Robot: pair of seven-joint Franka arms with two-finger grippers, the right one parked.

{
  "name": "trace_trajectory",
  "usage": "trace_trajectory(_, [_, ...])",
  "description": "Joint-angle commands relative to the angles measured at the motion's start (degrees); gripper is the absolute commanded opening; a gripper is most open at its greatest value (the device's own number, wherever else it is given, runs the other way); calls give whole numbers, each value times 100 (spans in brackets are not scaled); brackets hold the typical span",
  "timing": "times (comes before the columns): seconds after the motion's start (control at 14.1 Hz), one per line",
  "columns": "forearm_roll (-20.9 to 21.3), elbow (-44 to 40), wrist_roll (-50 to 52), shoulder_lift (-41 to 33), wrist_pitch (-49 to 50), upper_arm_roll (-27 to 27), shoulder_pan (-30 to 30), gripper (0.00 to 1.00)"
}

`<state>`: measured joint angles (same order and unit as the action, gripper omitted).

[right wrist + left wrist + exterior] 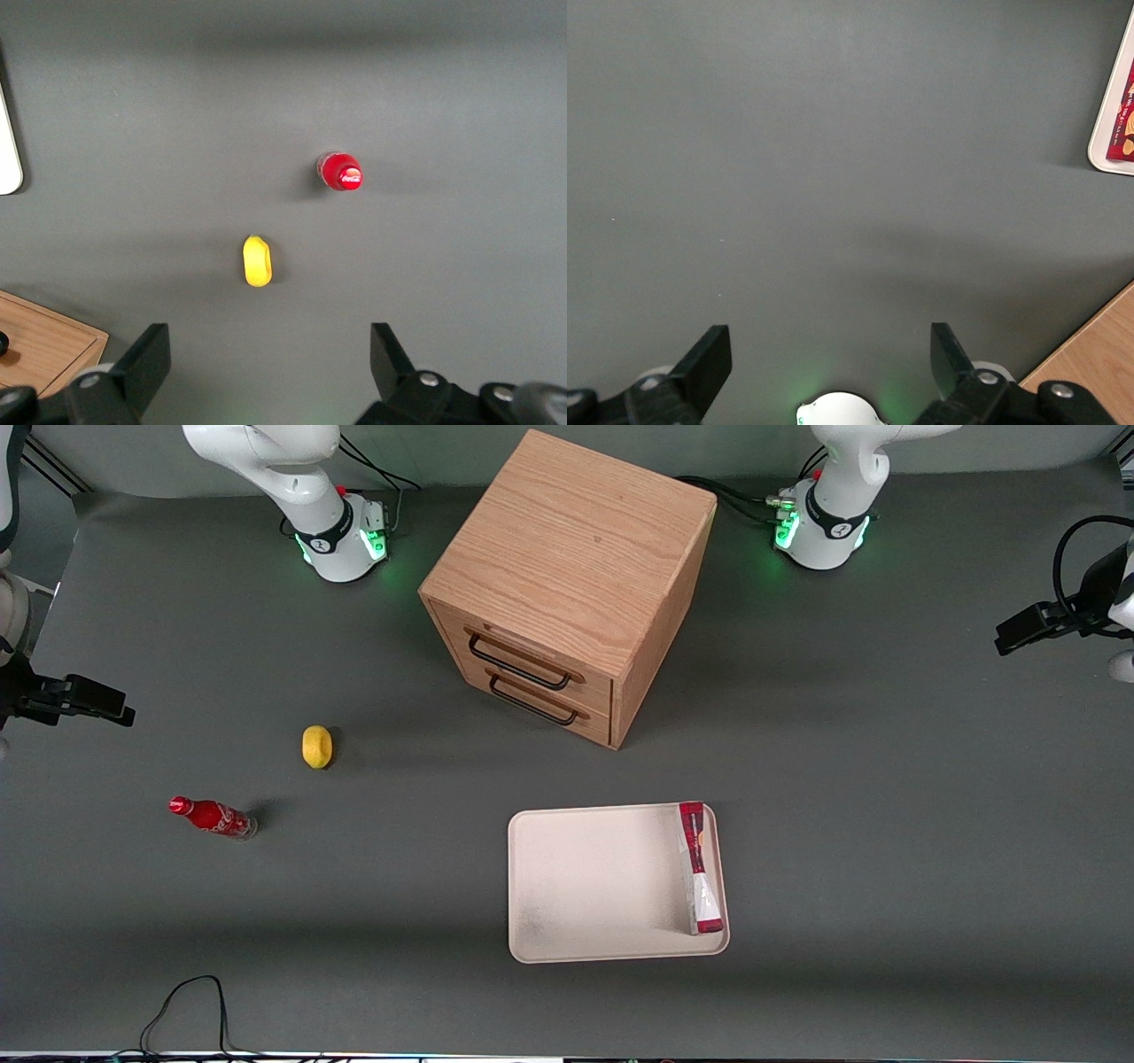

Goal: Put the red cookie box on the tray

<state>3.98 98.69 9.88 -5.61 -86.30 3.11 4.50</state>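
Observation:
The red cookie box [700, 868] lies flat in the cream-white tray [594, 886], along the tray's rim toward the working arm's end, red-and-white printed side showing. The left wrist view catches a strip of the box [1125, 124] and the tray's rim [1106, 142]. My left gripper [1019, 633] hangs high at the working arm's end of the table, well apart from the tray and farther from the front camera. Its fingers [709, 359] stand open over bare grey tabletop, with nothing between them [830, 345].
A wooden two-drawer cabinet [567, 584] stands farther from the front camera than the tray; its corner [1099, 359] shows in the left wrist view. A yellow lemon [317, 746] and a red cola bottle [213, 817] sit toward the parked arm's end. A black cable [186, 1010] loops at the front edge.

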Motion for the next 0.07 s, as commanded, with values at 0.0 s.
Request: trace_trajectory(0.0, [15,-34,-56,16,78,76,165,100])
